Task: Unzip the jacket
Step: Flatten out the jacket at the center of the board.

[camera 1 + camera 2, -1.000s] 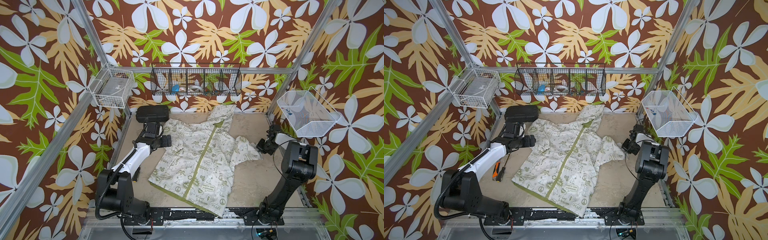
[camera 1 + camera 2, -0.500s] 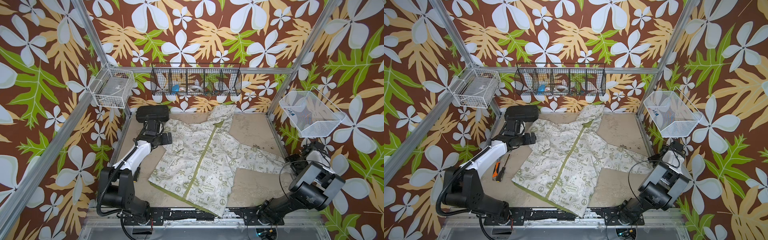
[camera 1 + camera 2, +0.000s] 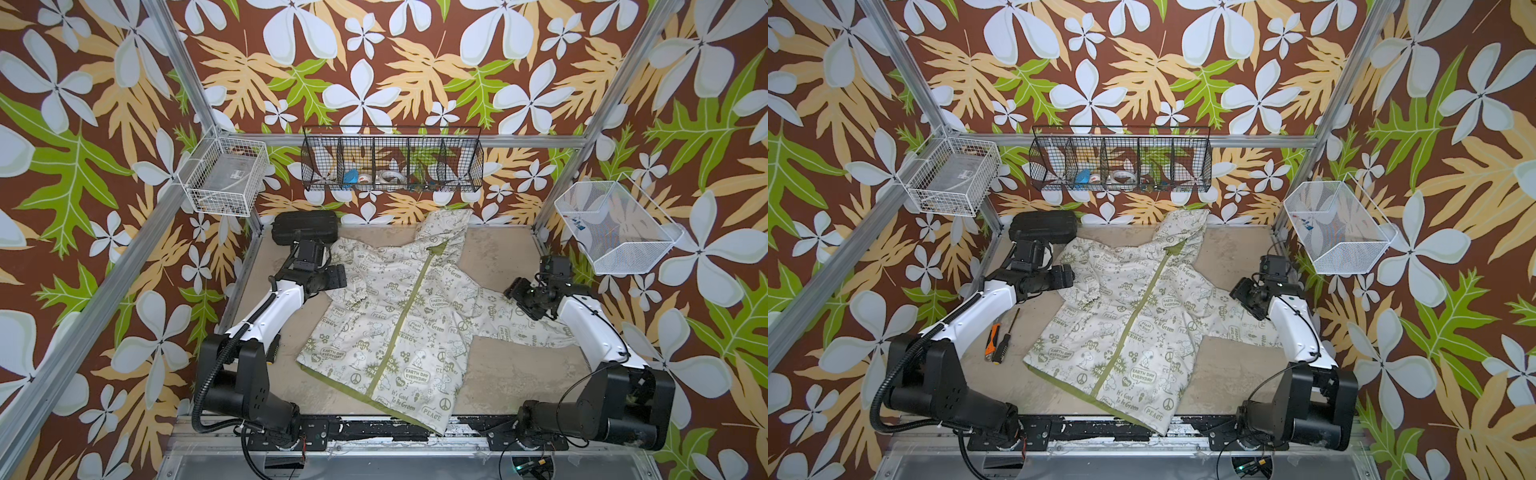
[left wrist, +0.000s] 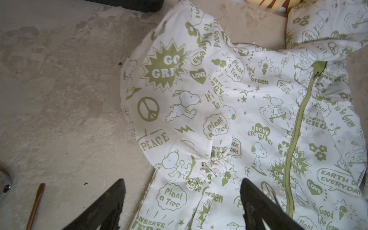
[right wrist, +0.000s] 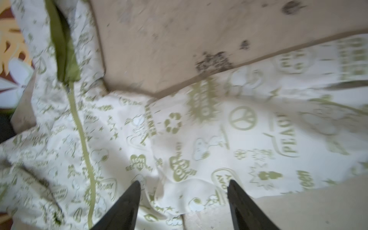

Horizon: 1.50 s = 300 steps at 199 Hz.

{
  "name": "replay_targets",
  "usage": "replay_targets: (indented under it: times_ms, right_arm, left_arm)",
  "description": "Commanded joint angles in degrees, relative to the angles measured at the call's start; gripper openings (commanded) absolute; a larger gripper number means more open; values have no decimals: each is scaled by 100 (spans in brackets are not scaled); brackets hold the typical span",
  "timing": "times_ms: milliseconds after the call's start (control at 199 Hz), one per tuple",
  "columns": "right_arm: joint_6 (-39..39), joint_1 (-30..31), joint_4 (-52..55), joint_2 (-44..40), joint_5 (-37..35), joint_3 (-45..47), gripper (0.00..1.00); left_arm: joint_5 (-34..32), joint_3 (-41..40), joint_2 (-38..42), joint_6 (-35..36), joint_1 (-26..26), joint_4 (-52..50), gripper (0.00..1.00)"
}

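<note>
1. Jacket (image 3: 399,316): cream-white with olive-green prints, laid flat across the middle of the tabletop (image 3: 498,257). The hood pointed to the far edge and the hem reached the near edge.
2. Zipper (image 3: 405,318): a green line down the jacket front, from the collar to the hem. It appeared closed along its visible length.
3. Sleeves: one was spread out toward the right edge of the tabletop. The other was folded in over the chest, its gathered cuff (image 4: 215,165) on the front panel.
4. Left gripper (image 3: 341,277): it hung by the folded sleeve on the left side of the jacket. In the left wrist view its jaws stood wide apart over the cuff, gripping nothing.
5. Right gripper (image 3: 517,293): it hung over the spread sleeve near the right edge. The right wrist view was blurred, yet it showed the gripper's two fingers (image 5: 127,201) set apart above the cloth with nothing between them.
6. Black case (image 3: 305,224): it sat in the far left corner, just beyond the left gripper.
7. Screwdriver (image 3: 1005,338) and orange-handled tool (image 3: 992,336): they lay side by side near the left edge, clear of the jacket.
8. Black wire basket (image 3: 392,166): it hung on the far wall.
</note>
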State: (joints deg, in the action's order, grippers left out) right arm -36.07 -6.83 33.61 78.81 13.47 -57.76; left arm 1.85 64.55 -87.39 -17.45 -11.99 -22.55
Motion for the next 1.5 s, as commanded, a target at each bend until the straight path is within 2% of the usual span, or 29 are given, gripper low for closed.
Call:
replay_targets:
  times_ms: [0, 75, 165, 371, 562, 757, 927, 1018, 1058, 1198, 1359, 1389, 1439, 1499]
  right_arm:
    - [327, 618, -168, 248, 520, -231, 70]
    - [411, 919, -140, 378, 485, -287, 68]
    - [278, 956, -359, 401, 742, -111, 65]
    - [401, 956, -167, 469, 922, -242, 62]
    - [496, 961, -100, 410, 1140, -112, 62]
    - [551, 961, -132, 575, 1302, -64, 63]
    - [526, 957, -52, 860, 1321, -158, 61]
    - [536, 956, 26, 1064, 1328, -132, 59]
    - [547, 959, 41, 1137, 1331, -114, 58]
    - [696, 953, 150, 1225, 1263, -156, 57]
    - [858, 923, 327, 1313, 1242, -293, 57]
    - [888, 914, 339, 1334, 1290, -307, 57]
    - [931, 912, 366, 1326, 1370, -322, 58]
    - [978, 912, 366, 1283, 1500, -292, 60]
  left_arm:
    - [-380, 381, -390, -382, -322, -449, 86]
    - [-572, 747, -812, -531, -604, -712, 85]
    - [-667, 1104, -1296, -673, -862, -789, 85]
    - [-897, 2063, -2379, -1138, -968, -1437, 85]
    - [-912, 2182, -2488, -1471, -972, -1540, 85]
    - [-1598, 2593, -3027, -1371, -1073, -1983, 82]
    - [-2130, 2606, -3194, -1269, -1069, -1977, 67]
    - [-2523, 2574, -3066, -1135, -998, -1960, 43]
    - [-2662, 2547, -2971, -1091, -900, -1981, 36]
    - [-3194, 2440, -2425, -864, -257, -2008, 31]
    - [-3944, 2518, -2042, -237, 777, -1943, 32]
    - [-4055, 2571, -2031, -151, 990, -1924, 39]
    - [-4296, 2696, -2036, -71, 1288, -1914, 59]
    - [-4511, 2862, -2022, 41, 1540, -1870, 68]
